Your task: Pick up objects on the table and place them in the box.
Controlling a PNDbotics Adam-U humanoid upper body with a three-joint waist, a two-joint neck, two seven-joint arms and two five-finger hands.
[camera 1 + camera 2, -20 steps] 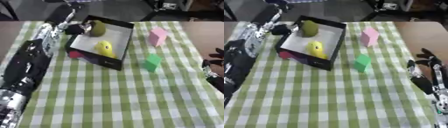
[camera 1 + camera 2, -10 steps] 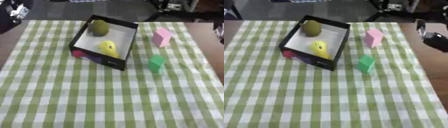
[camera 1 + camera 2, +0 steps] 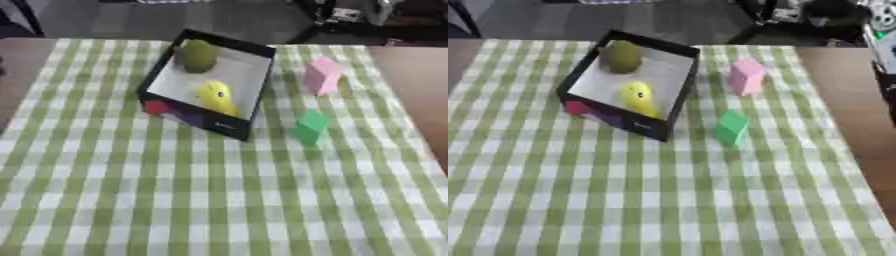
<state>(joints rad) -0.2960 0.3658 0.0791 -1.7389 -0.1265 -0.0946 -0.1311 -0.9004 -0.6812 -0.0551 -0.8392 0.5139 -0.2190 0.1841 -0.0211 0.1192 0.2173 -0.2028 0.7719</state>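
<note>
On the checked cloth (image 3: 175, 200), pink block (image 3: 322, 75) and green block (image 3: 310, 126) lie outside the box (image 3: 249, 85); no hand's state can be told.

Two blocks (image 3: 311, 127) lie right of the box (image 3: 157, 80).

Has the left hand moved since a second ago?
Yes. It was at the box's far left corner then; now it shows in neither view, so it has pulled away off the left side.

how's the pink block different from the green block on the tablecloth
The pink block stands farther back, level with the box; the green block sits nearer, off the box's front corner. The pink block looks taller, while the green block looks shorter and squatter. Both rest on the checked cloth, outside the box, to its right.
</note>
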